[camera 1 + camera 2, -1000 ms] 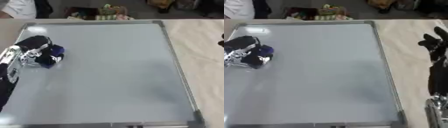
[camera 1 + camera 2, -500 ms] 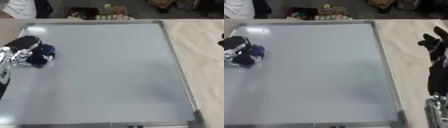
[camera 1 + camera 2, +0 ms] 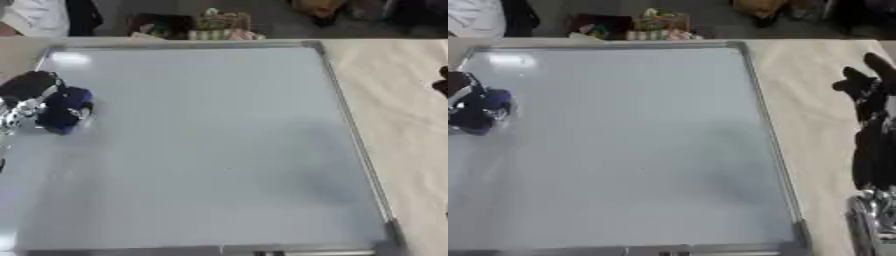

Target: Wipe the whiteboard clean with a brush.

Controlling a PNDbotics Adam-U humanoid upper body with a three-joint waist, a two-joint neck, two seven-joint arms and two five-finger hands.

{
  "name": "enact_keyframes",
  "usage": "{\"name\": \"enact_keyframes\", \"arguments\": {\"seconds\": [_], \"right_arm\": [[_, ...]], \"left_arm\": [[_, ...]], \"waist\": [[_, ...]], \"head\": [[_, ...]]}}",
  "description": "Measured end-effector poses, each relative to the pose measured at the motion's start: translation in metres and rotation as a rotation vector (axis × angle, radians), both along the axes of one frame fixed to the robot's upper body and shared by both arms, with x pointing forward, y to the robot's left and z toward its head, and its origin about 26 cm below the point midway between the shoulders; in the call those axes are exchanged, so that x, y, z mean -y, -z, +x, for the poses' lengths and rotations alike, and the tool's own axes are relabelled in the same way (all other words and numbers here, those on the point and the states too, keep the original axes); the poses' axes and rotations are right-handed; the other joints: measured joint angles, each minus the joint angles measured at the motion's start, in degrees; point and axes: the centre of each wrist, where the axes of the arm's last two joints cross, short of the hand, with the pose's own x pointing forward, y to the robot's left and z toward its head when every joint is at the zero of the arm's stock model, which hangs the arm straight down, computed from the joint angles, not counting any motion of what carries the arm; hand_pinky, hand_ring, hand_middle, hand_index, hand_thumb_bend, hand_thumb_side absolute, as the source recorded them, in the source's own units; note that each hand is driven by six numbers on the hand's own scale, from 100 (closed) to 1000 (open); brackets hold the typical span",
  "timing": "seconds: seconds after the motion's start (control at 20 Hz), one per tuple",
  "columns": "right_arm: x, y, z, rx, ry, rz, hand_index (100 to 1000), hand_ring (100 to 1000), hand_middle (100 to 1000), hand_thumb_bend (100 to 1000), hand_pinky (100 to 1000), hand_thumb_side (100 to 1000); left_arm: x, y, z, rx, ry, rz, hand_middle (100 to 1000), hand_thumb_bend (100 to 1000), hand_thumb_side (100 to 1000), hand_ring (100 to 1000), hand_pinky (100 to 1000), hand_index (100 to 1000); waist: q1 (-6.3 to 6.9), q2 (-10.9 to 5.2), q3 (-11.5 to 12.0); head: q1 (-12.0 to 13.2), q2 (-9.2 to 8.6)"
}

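Left hand [image 3: 26, 97] is curling round the dark blue brush [image 3: 66, 110] and pressing it down on the whiteboard [image 3: 210, 145] right by its left edge, a bit above halfway up. For this step I'm thinking the trick is keeping the brush flat on the surface and dragging it in long overlapping passes toward the left, not lifting it between strokes. Most of the board is already looking pretty clean to me, but there's a faint greyish smudge [image 3: 306, 172] sitting toward the lower right, so I'd be heading over there next. Right hand [image 3: 868, 87] is idling off the board on the tan table [image 3: 394, 110], fingers relaxed and pointing up, holding nothing, so it's not blocking anything. Some colourful clutter [image 3: 214, 25] is sitting past the far edge of the board, well clear of the wiping path. Nothing is lying on the board itself that I can see.
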Motion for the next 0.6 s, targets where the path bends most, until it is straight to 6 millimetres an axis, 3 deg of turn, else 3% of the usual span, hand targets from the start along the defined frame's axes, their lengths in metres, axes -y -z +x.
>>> {"name": "enact_keyframes", "arguments": {"seconds": [0.6], "right_arm": [[0.0000,0.0000,0.0000,-0.002,0.002,0.002,893,874,549,148,905,1000]], "left_arm": [[0.0010,-0.0020,0.0008,-0.020,0.017,-0.024,239,100,616,445,340,402]], "waist": [[-0.08,0.00,0.0]], "head": [[0.0,0.00]]}}
